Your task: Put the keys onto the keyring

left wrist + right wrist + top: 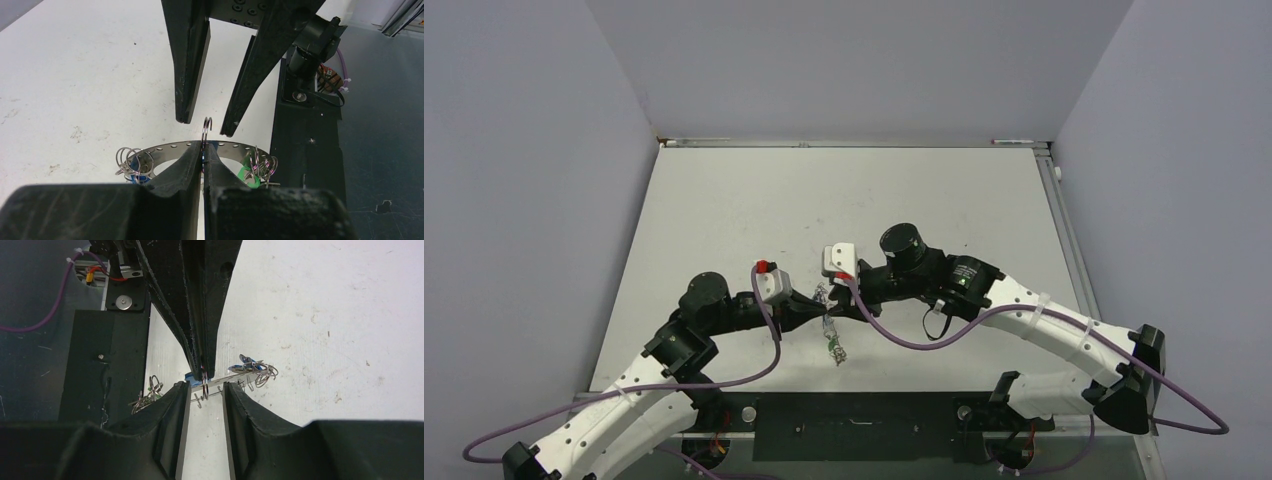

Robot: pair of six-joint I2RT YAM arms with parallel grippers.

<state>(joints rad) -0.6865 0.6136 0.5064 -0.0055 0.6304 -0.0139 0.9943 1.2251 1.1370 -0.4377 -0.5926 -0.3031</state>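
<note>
The keyring [172, 147] is a flat grey ring with small holes. In the top view it [829, 330] lies just below where the two grippers meet. Keys on small split rings hang from it, a blue-tagged bunch [132, 164] on the left and a green-tagged bunch [252, 172] on the right. My left gripper [204, 152] is shut on a small split ring [207, 127] at the keyring's rim. A blue tag [190, 376] shows behind that ring. My right gripper [205, 400] is open, its fingers on either side of the split ring [205, 385] and not touching it.
The white table [844, 200] has grey walls on three sides. A black base plate [854, 425] runs along the near edge between the arm bases. Purple cables [904, 335] loop from both wrists close to the keyring.
</note>
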